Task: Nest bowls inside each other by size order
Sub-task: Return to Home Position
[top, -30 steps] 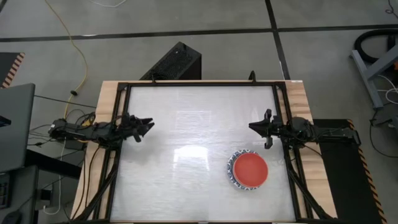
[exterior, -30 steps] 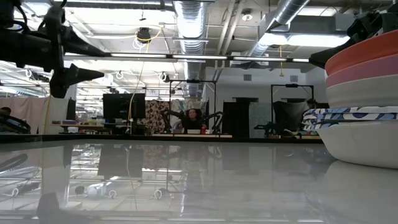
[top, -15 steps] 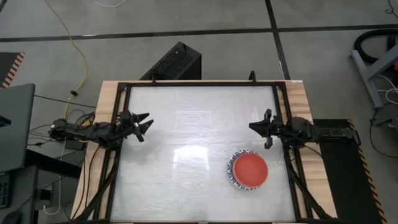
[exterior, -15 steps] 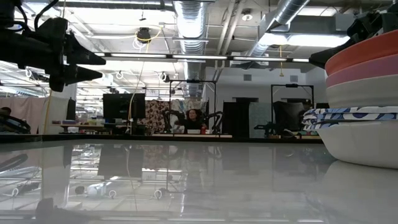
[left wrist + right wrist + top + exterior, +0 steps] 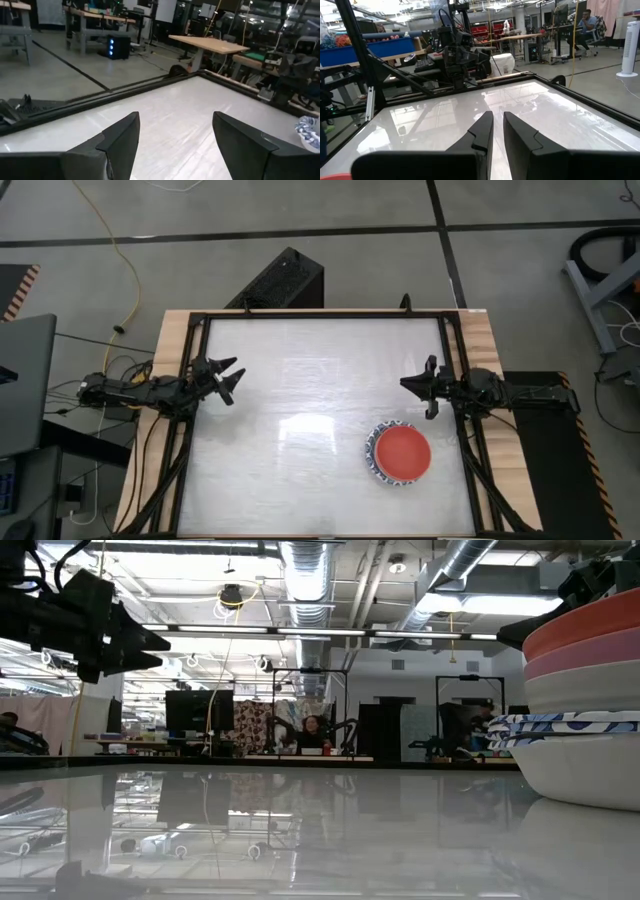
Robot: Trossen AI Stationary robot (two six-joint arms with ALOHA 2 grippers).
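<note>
The bowls stand as one nested stack [image 5: 402,453] on the right half of the white table, with the red bowl [image 5: 403,451] on top. In the low view [image 5: 585,690] the stack shows red over pink over cream, then blue-patterned rims, then a large white bowl at the bottom. My left gripper [image 5: 232,380] is open and empty near the table's left edge; its wrist view [image 5: 175,120] shows a blue-patterned rim [image 5: 310,131] far off. My right gripper [image 5: 410,385] is shut and empty near the right edge, just beyond the stack's far side; it also shows in the right wrist view [image 5: 497,117].
A black metal frame [image 5: 320,314] runs around the white tabletop. The middle and left of the table show only bare glossy surface [image 5: 300,430]. People sit at desks in the room beyond the table [image 5: 312,730].
My left gripper has turned about its own long axis, so that its two fingers now show spread side by side from above, and it has shifted slightly toward the table's far edge. The bowl stack has not moved.
</note>
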